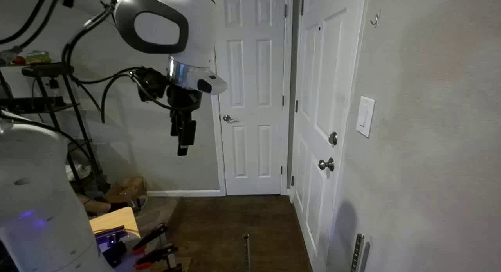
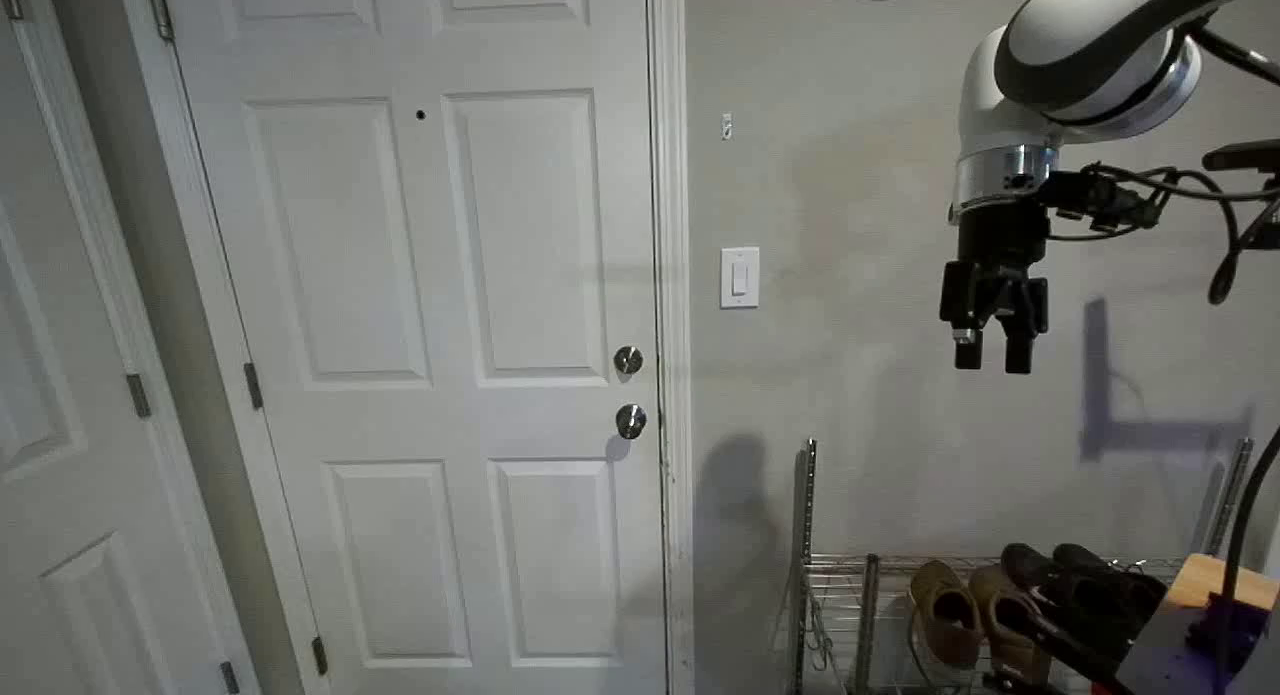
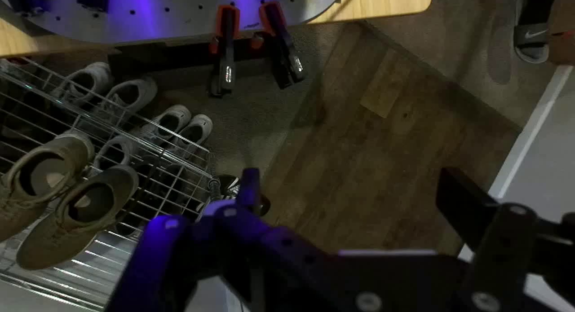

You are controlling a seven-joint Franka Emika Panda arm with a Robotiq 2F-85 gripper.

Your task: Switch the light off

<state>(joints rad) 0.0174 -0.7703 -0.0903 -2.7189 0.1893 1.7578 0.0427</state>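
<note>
The light switch is a small white upright wall plate with a rocker, on the grey wall beside the door in both exterior views (image 1: 366, 116) (image 2: 740, 277). It is not in the wrist view. No lamp shows. My gripper (image 2: 993, 353) points down in the air, to the right of the switch and a little lower in that exterior view. It also hangs well to the left of the switch in an exterior view (image 1: 184, 145). In the wrist view, the two fingers stand wide apart with nothing between them (image 3: 348, 186).
A white door (image 2: 540, 415) with a round metal knob (image 2: 631, 421) stands beside the switch. A wire rack (image 2: 840, 575) with shoes is low along the wall. A small hook (image 2: 727, 126) is above the switch. A wooden tabletop (image 3: 382, 4) with clamps is near the robot base.
</note>
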